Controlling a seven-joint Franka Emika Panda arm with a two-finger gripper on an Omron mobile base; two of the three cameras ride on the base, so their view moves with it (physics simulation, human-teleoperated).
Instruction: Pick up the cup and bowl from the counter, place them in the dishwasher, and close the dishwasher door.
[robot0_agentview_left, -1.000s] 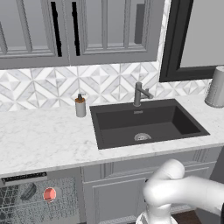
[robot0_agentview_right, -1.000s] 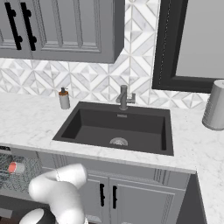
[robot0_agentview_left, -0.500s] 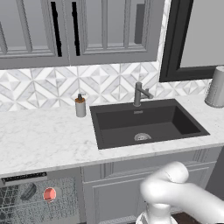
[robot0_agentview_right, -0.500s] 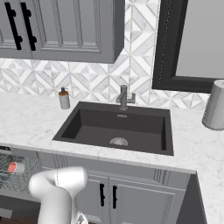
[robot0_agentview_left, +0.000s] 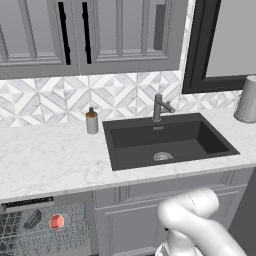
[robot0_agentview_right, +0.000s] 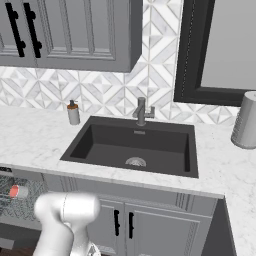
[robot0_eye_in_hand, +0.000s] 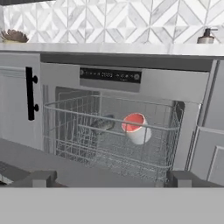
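- The cup (robot0_eye_in_hand: 136, 128), a short grey-white cylinder with a red inside, is lying tipped in the grey wire rack (robot0_eye_in_hand: 114, 146) of the open dishwasher (robot0_eye_in_hand: 118, 127), its red mouth facing the hand camera and slightly up toward 11 o'clock, its long axis running back and down toward 5 o'clock.
- In the left base view the cup (robot0_agentview_left: 56, 222) is showing as a red disc at about 8 o'clock, under the edge of the long white marble counter (robot0_agentview_left: 55, 155); in the right base view it (robot0_agentview_right: 18, 191) is sitting at 9 o'clock.
- The small shallow bowl (robot0_eye_in_hand: 103, 124), dark grey and speckled, is resting tilted in the same rack just beside the cup, at the cup's 9 o'clock; whether they are touching I cannot tell.
- The black control strip (robot0_eye_in_hand: 110, 75) is running along the dishwasher's top, at 12 o'clock from the cup.
- The gripper (robot0_eye_in_hand: 109, 178) is sitting low in front of the rack with its two dark fingertips (robot0_eye_in_hand: 38, 178) spread wide apart, grasping nothing.
- The slim grey soap bottle with a brown pump (robot0_agentview_left: 91, 121) is standing upright on the counter beside the black rectangular sink (robot0_agentview_left: 167, 139).
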